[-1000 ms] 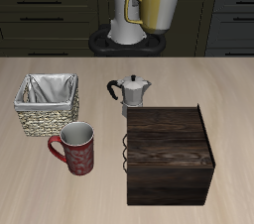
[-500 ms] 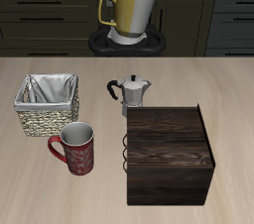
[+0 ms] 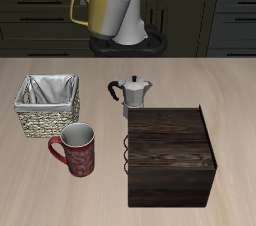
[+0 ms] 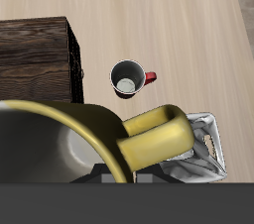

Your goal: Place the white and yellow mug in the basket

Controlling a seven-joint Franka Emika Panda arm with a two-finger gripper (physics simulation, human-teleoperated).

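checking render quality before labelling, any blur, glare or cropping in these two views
Exterior view: sharp and evenly lit, with no visible shadows under the red mug and dark wooden box; the gripper is cut by the frame edge. Wrist view: the white and yellow mug looms huge and cropped, hiding part of the basket.

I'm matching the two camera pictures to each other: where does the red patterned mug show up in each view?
Exterior view: the red patterned mug stands well back from the table's front edge, just in front of the basket.
Wrist view: the red patterned mug is seen from above, grey inside showing, between the dark wooden box and the basket.
Shared landmark: the dark wooden box.
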